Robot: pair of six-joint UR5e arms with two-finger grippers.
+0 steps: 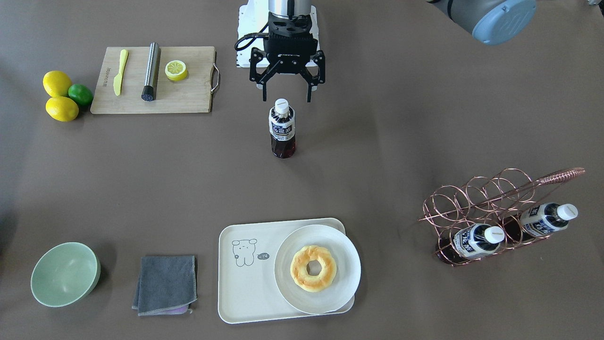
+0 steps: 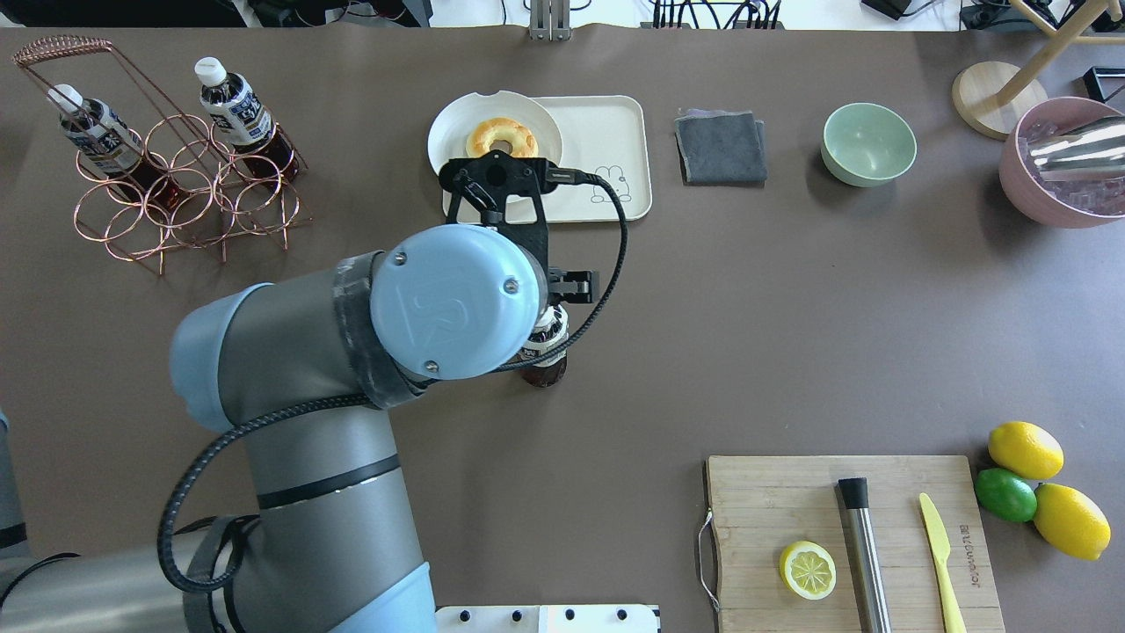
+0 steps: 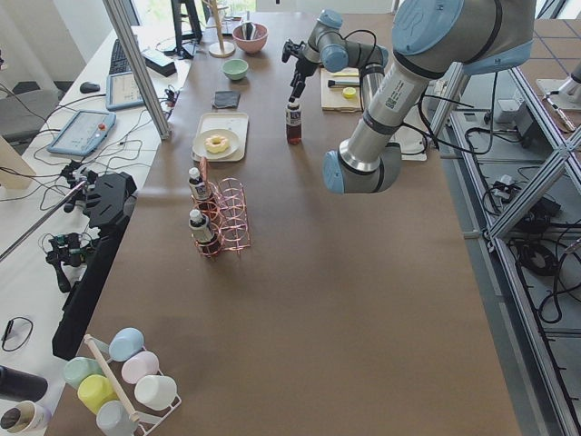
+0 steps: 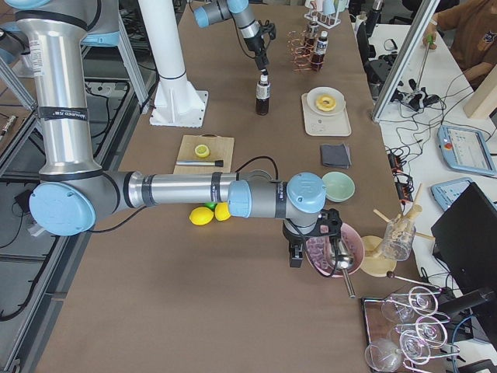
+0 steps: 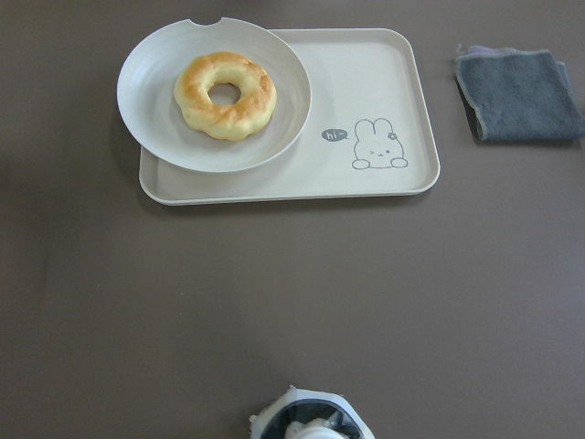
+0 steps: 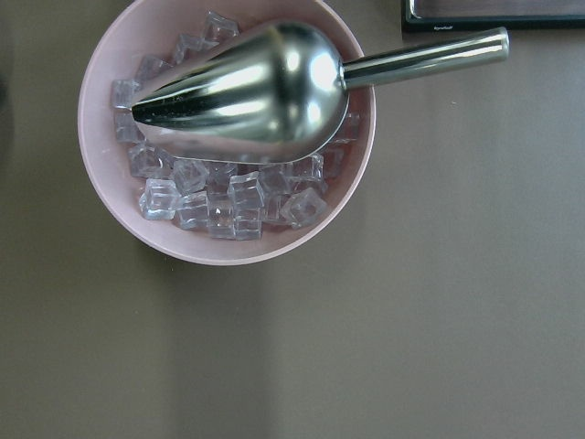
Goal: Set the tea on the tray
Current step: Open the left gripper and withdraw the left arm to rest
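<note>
3 bottles of 1 kind show: 2 spares (image 1: 473, 241) lean in the copper wire rack (image 1: 476, 198), and 1, the tea (image 1: 282, 127), stands upright mid-table, cap up and long axis vertical. It is nearer the robot than the tray (image 1: 245, 293) and well apart from it. Its white-and-blue label is too small to read. The tray's drawing says "hi". The left gripper (image 1: 286, 97) hangs just above the cap, fingers spread wide and empty. The right gripper (image 4: 312, 241) is over 1 bowl (image 6: 224, 253) of ice; its fingers stand open.

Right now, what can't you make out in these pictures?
- Small clear plastic bottle of dark tea: in the overhead view, mostly hidden under the left arm's blue-capped joint; the left wrist view's bottom edge cuts off all but its top.
- Right tool: small, right side view only, but open.
- Label text: too small.
</note>
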